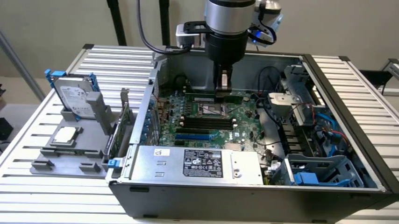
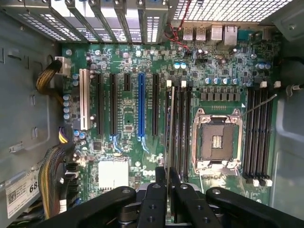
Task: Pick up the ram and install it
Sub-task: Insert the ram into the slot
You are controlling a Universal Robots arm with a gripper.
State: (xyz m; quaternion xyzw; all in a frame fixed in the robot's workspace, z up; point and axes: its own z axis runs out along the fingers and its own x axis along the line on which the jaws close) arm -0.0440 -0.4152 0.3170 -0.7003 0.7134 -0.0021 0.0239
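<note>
Lab: aluminium bench (image 1: pixel 349 79), opened PC (image 1: pixel 187 205)

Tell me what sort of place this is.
Likely a robotics lab bench for computer assembly: an open PC case on a slatted metal table, a robot arm above its motherboard, a grey parts fixture alongside.

Exterior view, for your notes.
- Wall (image 1: pixel 56 23) behind bench: plain beige, matt.
- Table (image 1: pixel 355 79): silver ribbed aluminium slats, visible to you on the exterior view's left and right sides and along near edge; dark caps at two far corners.
- Two black uprights (image 1: pixel 115 21) stand before wall, behind table's far edge.
- Grey metal bar (image 1: pixel 16 60) slants across the exterior view's left edge.
- Floor (image 1: pixel 12 100) beside it: pale tan.
- Light: soft, even; you get only faint shadows.
</note>
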